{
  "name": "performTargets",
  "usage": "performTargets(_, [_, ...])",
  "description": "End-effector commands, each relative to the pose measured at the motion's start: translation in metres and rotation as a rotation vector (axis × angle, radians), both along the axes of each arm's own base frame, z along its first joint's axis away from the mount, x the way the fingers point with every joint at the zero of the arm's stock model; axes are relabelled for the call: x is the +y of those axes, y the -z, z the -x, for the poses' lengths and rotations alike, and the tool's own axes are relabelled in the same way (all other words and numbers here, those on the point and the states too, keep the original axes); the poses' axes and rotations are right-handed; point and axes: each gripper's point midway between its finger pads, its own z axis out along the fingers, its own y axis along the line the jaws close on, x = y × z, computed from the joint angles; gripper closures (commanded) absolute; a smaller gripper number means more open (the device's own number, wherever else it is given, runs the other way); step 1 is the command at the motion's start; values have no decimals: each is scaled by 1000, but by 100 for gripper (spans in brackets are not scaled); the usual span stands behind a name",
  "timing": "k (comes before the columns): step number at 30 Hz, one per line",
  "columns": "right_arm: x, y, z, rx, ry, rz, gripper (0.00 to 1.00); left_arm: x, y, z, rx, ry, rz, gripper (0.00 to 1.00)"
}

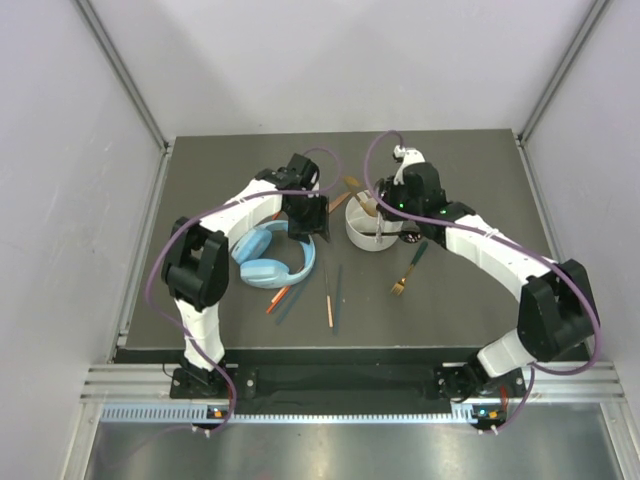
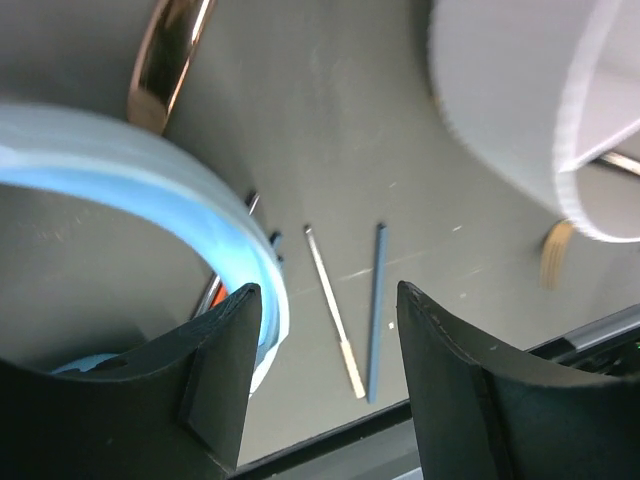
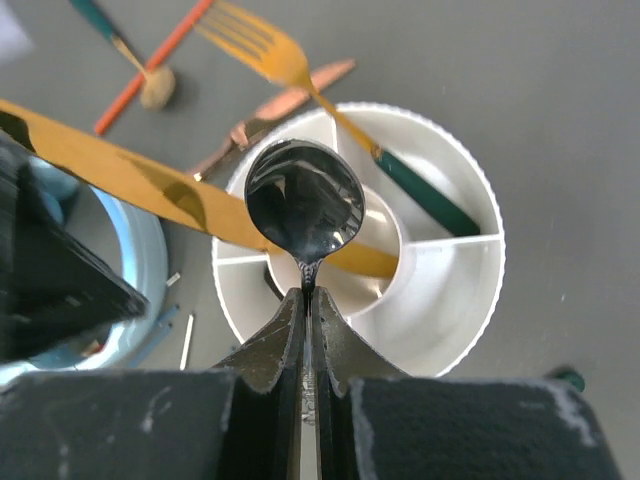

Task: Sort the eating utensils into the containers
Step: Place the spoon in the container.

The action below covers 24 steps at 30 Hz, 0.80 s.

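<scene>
Top view: the white holder (image 1: 362, 240) already carries a few pieces, yet a fork (image 1: 404, 274) and chopsticks (image 1: 329, 296) lie out on the worktop (image 1: 470, 170), so I'd call the sorting partway done.

Left wrist view: left claw (image 2: 320, 370) spread wide, gripping nothing, above two chopsticks.

Right wrist view: right claw (image 3: 308, 295) clenched on a black spoon (image 3: 303, 200) over the holder's centre cup. A gold fork (image 3: 262, 50) and gold knife (image 3: 120, 160) lean out of it.

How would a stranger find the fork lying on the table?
Find the white holder on the dark table. The fork lies on its near side, beside the right arm. Unlike the plain chopsticks to its left, it has gold prongs and a dark handle.
</scene>
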Motion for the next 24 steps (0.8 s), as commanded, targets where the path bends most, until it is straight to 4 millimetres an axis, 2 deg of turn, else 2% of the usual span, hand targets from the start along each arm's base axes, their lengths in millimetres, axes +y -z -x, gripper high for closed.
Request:
performTargets(1, [12, -75, -14, -197, -7, -73, 100, 1, -15, 7, -43, -5, 33, 39])
performTargets(5, [16, -75, -15, -232, 3, -70, 100, 5, -19, 10, -59, 0, 28, 39])
performTargets(6, [17, -72, -15, -239, 6, -70, 100, 6, -17, 11, -59, 4, 22, 39])
performTargets(7, [15, -60, -12, -220, 5, -57, 100, 6, -17, 11, -59, 6, 22, 39])
performTargets(11, [22, -62, -16, -276, 27, -79, 100, 8, -14, 17, -54, 16, 31, 39])
performTargets(15, [19, -57, -18, -308, 67, -71, 100, 9, -9, 23, -46, 31, 29, 39])
performTargets(16, [17, -47, -16, -301, 73, -61, 100, 10, -10, 23, -50, 34, 30, 39])
performTargets(18, [15, -50, -17, -344, 92, -80, 100, 12, -8, 24, -51, 38, 24, 39])
performTargets(20, [13, -38, -17, -337, 99, -71, 100, 11, -9, 24, -56, 41, 29, 39])
performTargets(24, [12, -29, -17, -331, 107, -54, 100, 11, -9, 25, -58, 43, 31, 39])
